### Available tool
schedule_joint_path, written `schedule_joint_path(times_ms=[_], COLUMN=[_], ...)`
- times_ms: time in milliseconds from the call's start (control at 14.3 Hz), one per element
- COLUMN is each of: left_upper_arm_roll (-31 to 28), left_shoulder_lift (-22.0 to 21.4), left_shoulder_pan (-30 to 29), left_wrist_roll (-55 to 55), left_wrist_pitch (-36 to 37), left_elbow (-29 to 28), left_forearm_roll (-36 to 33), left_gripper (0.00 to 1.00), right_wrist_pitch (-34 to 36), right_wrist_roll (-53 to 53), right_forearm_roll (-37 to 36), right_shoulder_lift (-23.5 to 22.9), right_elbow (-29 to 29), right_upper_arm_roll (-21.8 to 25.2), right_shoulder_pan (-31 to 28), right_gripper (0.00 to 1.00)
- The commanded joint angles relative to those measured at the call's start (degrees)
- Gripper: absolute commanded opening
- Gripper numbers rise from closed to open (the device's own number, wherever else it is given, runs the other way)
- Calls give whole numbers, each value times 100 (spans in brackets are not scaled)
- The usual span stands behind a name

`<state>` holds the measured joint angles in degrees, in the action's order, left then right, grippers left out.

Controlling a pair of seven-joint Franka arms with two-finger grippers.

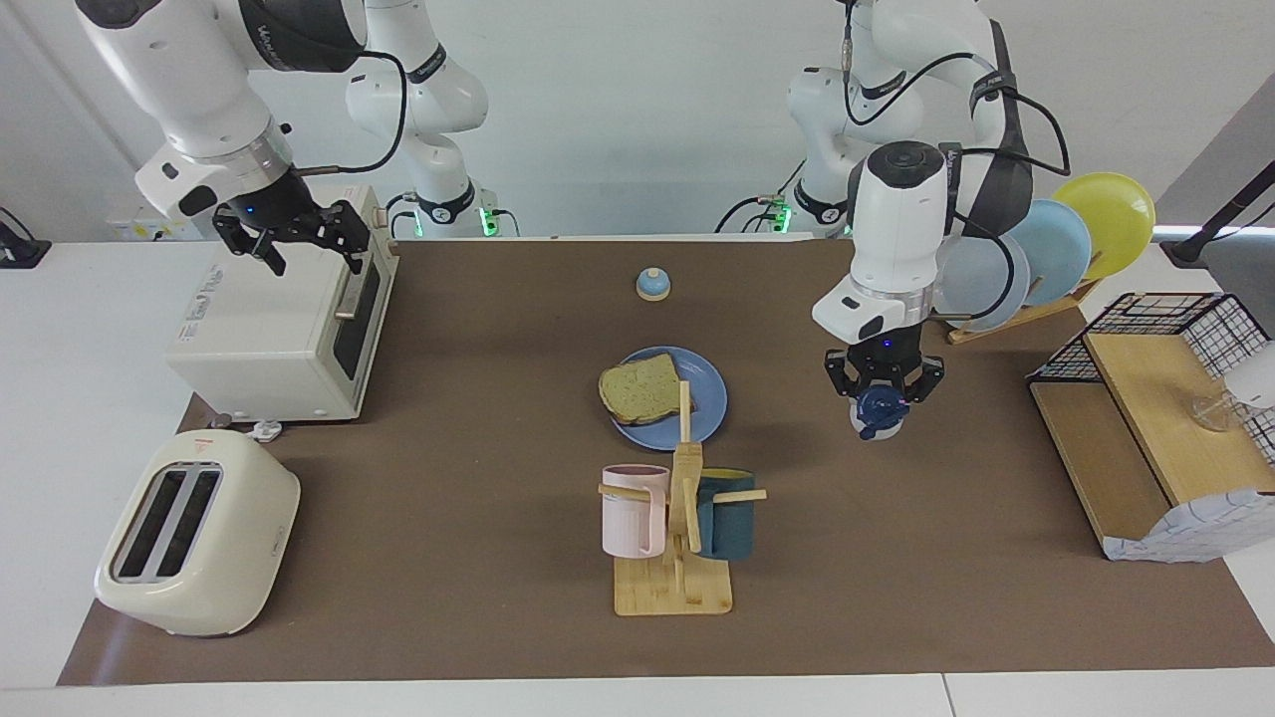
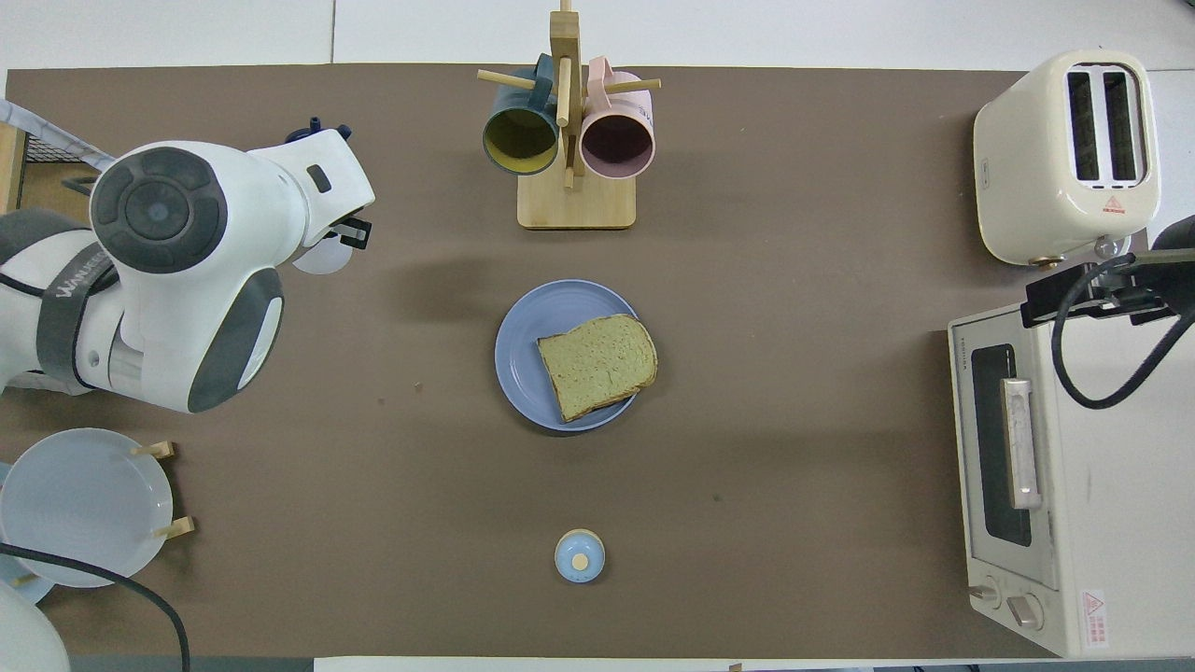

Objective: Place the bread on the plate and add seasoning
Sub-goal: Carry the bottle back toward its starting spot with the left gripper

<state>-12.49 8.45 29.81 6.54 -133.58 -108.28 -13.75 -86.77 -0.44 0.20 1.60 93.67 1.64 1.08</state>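
The bread (image 1: 640,388) lies on the blue plate (image 1: 705,398) at the middle of the mat, a little off the plate's centre (image 2: 523,345). My left gripper (image 1: 884,398) hangs over bare mat beside the plate, toward the left arm's end of the table, and is shut on the seasoning (image 1: 881,410). The bottle is held off the mat, its navy cap turned away from the robots. In the overhead view the arm covers most of the seasoning (image 2: 322,259). My right gripper (image 1: 289,239) waits open over the toaster oven, holding nothing.
A blue-domed bell (image 1: 652,285) sits nearer to the robots than the plate. A wooden mug rack (image 1: 677,538) stands farther out. The toaster oven (image 1: 279,329) and toaster (image 1: 194,533) fill the right arm's end. A plate rack (image 1: 1036,249) and wire shelf (image 1: 1155,418) stand at the left arm's end.
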Motion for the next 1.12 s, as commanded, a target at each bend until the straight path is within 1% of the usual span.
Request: schedule_joint_path(times_ms=[0,210,281,491,631,842,1052], left_upper_arm_roll=[45,45,45,45,45,19,10], left_shoulder_lift=[-484,-581,-555,-248,-195,-151,331], left_shoulder_pan=[-151,-353,-379,-423,-520,-529,-520], left_wrist_roll=[698,1191,1235,1236,1227,1201,1166], left_wrist_pitch=[-1289,-2669,-3039,-4138,-4422,-4519,-5106], left_elbow=[-1061,-1747,-1897,-2241,-2286,-2321,-2321], left_forearm_roll=[74,74,74,83,74,74,74], left_gripper=[0,0,0,0,0,0,0], right_wrist_pitch=[-77,-77,-77,-77,-77,-77,-77], right_wrist_roll=[-105,-105,-105,-105,-105,-105,-105], right_forearm_roll=[-20,-20,-20,-20,-20,-20,-20], right_shoulder_lift=[60,60,60,60,60,60,60], right_elbow=[91,91,91,91,91,91,91], right_upper_arm_roll=[3,3,3,3,3,3,3], right_shoulder_pan=[-29,-29,-20,-29,-20,-29,-20], right_gripper=[100,100,100,100,100,100,100])
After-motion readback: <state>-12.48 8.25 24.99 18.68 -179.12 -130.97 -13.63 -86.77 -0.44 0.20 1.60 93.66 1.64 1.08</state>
